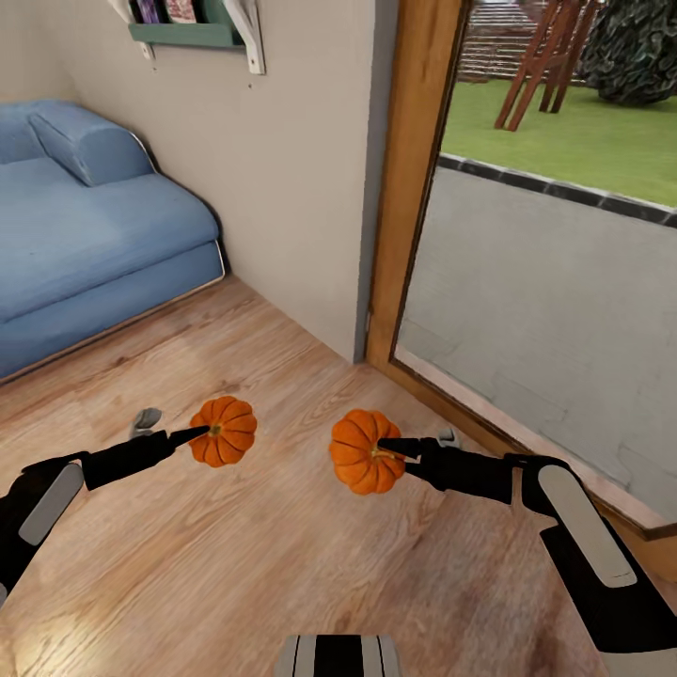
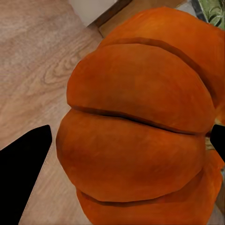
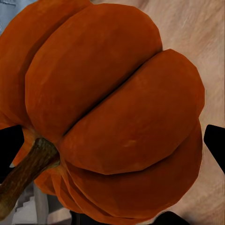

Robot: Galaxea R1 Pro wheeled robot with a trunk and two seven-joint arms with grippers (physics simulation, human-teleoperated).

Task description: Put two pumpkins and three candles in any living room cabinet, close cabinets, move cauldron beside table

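Note:
Two orange ribbed pumpkins hang above the wooden floor, one in each gripper. My left gripper (image 1: 199, 434) is shut on the left pumpkin (image 1: 226, 431), whose segments bulge between the black fingertips (image 2: 23, 164) in the left wrist view (image 2: 136, 122). My right gripper (image 1: 387, 449) is shut on the right pumpkin (image 1: 362, 453); the right wrist view shows its ribs (image 3: 112, 108) and brown stem (image 3: 26, 171) close up. Candles, cabinet and cauldron are out of view.
A blue sofa (image 1: 85, 226) stands at the left against the wall. A grey wall corner (image 1: 362, 282) and a wooden-framed glass door (image 1: 404, 188) onto a patio are ahead. A green wall shelf (image 1: 183, 33) hangs above. Wooden floor (image 1: 235, 564) spreads around me.

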